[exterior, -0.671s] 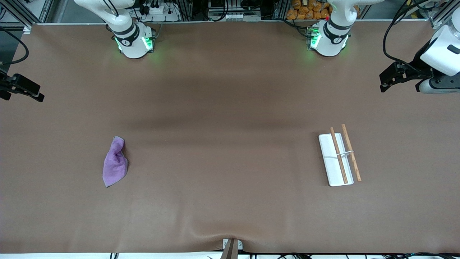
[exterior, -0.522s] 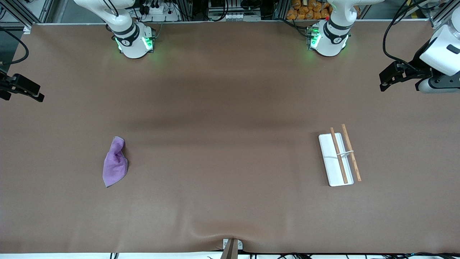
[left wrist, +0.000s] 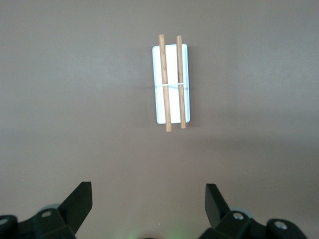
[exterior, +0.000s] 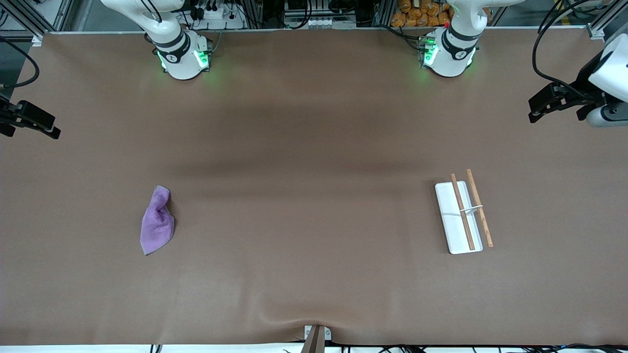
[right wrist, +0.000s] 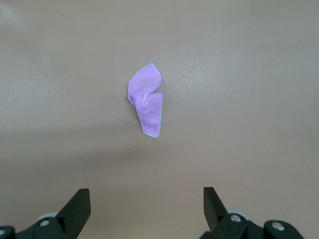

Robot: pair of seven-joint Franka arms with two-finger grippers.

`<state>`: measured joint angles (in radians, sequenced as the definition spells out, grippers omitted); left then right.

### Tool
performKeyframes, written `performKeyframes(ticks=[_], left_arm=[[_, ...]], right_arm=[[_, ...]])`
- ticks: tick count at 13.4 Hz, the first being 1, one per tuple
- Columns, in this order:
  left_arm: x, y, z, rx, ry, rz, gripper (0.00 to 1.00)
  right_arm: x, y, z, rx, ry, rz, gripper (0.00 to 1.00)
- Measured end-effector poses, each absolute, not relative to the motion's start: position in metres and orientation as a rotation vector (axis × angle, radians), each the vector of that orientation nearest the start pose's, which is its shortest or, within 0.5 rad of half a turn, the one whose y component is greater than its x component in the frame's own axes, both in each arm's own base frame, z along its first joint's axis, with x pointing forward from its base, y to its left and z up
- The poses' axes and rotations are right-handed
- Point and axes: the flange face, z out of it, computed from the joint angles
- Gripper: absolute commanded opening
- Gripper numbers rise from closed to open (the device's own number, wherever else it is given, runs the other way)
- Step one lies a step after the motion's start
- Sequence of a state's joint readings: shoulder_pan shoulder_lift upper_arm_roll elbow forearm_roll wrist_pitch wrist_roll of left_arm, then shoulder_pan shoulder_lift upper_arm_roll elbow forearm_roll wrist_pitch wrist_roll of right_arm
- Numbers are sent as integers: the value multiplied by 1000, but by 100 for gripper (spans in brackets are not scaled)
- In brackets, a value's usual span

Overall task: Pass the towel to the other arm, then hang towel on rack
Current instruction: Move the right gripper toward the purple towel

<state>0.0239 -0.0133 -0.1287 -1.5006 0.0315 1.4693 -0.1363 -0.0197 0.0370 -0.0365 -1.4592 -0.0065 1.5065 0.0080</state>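
Observation:
The purple towel [exterior: 156, 223] lies crumpled on the brown table toward the right arm's end; it also shows in the right wrist view [right wrist: 146, 103]. The rack [exterior: 461, 213], a white base with two wooden rods, stands toward the left arm's end and shows in the left wrist view [left wrist: 171, 82]. My left gripper [exterior: 537, 112] is open and empty, high over the table's edge at the left arm's end [left wrist: 148, 191]. My right gripper [exterior: 46, 130] is open and empty, high over the table's edge at the right arm's end [right wrist: 147, 196].
The two arm bases [exterior: 182, 55] [exterior: 447, 51] stand at the table's back edge. A small metal clamp [exterior: 316, 336] sits at the middle of the table's front edge. The brown table cover [exterior: 314, 196] bears only the towel and the rack.
My left gripper has drawn a little outward, toward the left arm's end of the table. The right arm, the towel and the rack have not moved.

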Motion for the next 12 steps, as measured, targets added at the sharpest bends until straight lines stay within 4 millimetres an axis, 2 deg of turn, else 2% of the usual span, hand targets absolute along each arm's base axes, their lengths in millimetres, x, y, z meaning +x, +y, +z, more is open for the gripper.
performKeyframes(ticks=[3,6,8,10,12], left_arm=[[537,-43,655,-3134,-50,40,100],[536,-44,656,-3135,-48,39,100],[536,-44,657,-3135,-46,36,100],[536,-45,657,-3135,-46,38,100],[536,-45,655,-3135,-44,42,100]], right_arm=[[562,-28,645,-3148,90,-1,100],[575,-20,628,-3148,68,13,100],[594,-3,606,-3149,22,4,100],[613,17,575,-3150,-30,19,100],[628,29,549,-3152,-61,25,100]])
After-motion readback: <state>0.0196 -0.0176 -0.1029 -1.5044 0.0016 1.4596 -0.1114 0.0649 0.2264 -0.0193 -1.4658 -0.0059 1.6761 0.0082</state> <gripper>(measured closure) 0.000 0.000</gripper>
